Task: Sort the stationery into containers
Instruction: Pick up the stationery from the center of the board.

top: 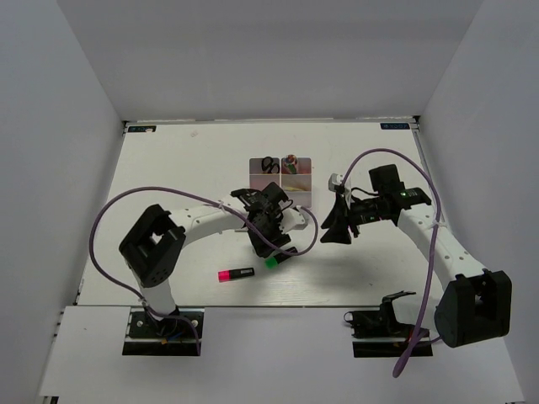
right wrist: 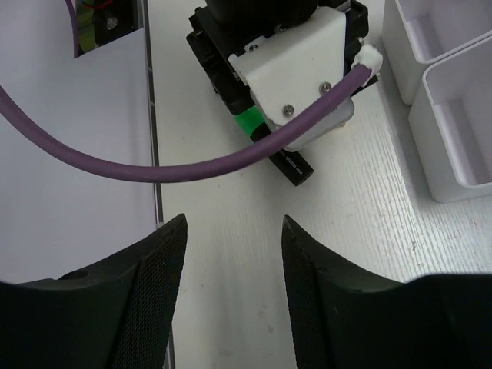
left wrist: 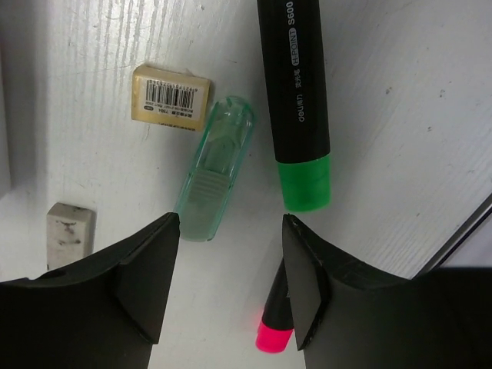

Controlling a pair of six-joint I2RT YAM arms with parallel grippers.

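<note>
Stationery not yet sorted lies near the middle of the white bench [top: 168,168]. It includes a green highlighter [left wrist: 302,100], a translucent green piece [left wrist: 215,173] just beside its cap, a barcoded eraser [left wrist: 171,95] and a smudged white eraser [left wrist: 71,231]. A pink highlighter [top: 236,274] sits a little nearer and to the left. The containers [top: 303,187], a block of white bins, stand farther back at centre, with black-handled scissors [top: 268,165] already in one bin.

The left jaws hang directly over the loose group, spread apart and gripping nothing. Their gap falls between the translucent piece and the green highlighter's cap. The right jaws, likewise parted and empty, hover just right of the bins and a little nearer, apart from the loose items.

The step in hand looks like a pick by the left arm [top: 202,220]; which item it is meant for cannot be told. A clean grasp would mean centring on one item alone and turning the jaws square across it. They would then descend until the tips straddle it, so no neighbour is nudged or pinched along. The right arm [top: 438,240] does best clear of the path to the bins.
</note>
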